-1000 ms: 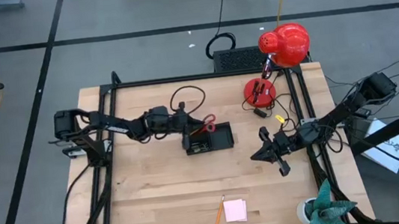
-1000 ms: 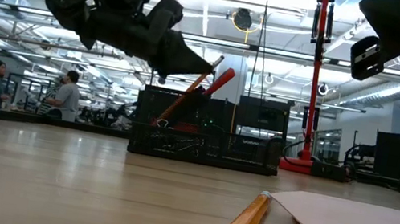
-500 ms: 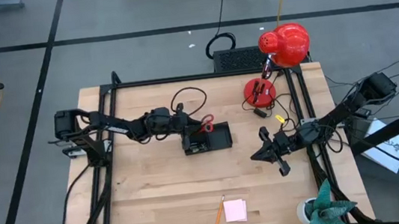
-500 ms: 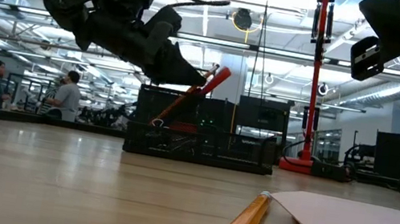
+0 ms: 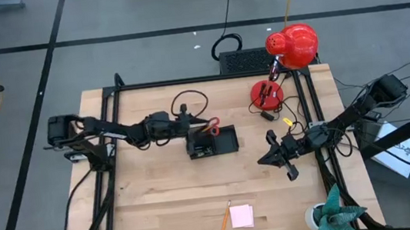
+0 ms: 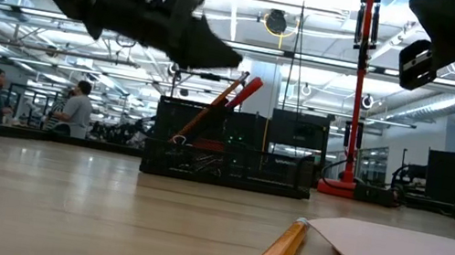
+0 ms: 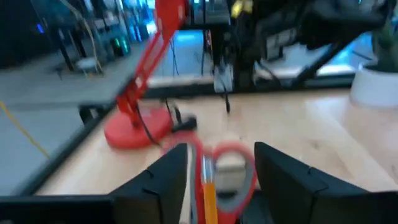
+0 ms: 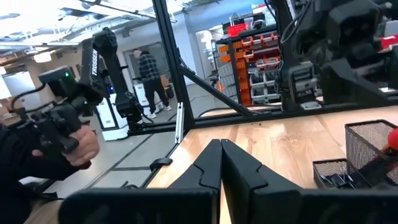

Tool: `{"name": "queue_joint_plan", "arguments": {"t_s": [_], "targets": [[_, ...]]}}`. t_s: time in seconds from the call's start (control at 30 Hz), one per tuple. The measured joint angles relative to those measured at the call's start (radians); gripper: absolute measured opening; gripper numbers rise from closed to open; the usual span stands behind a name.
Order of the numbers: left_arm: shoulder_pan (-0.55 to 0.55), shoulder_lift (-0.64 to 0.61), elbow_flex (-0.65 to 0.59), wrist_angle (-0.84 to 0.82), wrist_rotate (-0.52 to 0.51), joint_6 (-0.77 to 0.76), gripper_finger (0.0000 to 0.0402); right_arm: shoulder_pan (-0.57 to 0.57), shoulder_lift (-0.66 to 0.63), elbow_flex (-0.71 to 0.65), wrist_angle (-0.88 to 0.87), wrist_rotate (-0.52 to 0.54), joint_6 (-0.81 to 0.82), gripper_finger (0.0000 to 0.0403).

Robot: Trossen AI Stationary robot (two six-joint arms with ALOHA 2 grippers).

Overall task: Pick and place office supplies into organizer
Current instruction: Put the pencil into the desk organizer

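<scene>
A red lamp (round base beside it) and green plant.

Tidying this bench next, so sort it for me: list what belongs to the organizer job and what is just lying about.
Job things:
- organizer
- scissors and pencil, standing in the organizer
- second pencil, on the table
- sticky notes, on the table
- left gripper, open above the organizer

Lying about:
- lamp
- plant
- right gripper, shut, waiting at the right
</scene>
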Motion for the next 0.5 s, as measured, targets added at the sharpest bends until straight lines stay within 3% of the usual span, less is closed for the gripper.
{"name": "queue_joint_plan", "arguments": {"t_s": [0.2,0.33,0.5], "targets": [[-0.052,-0.177,0.015,-0.066,-0.084,-0.036,0.0207,0.000,0.000,0.000,0.002,0.000,0.000,0.0000],[-0.184,-0.285,0.079,-0.346,-0.166,-0.005,0.0192,0.000,0.000,0.000,-0.001,0.000,0.000,0.0000],[-0.415,-0.286,0.210,-0.662,-0.361,-0.076,0.0154,0.000,0.000,0.000,-0.019,-0.001,0.000,0.0000]]}}
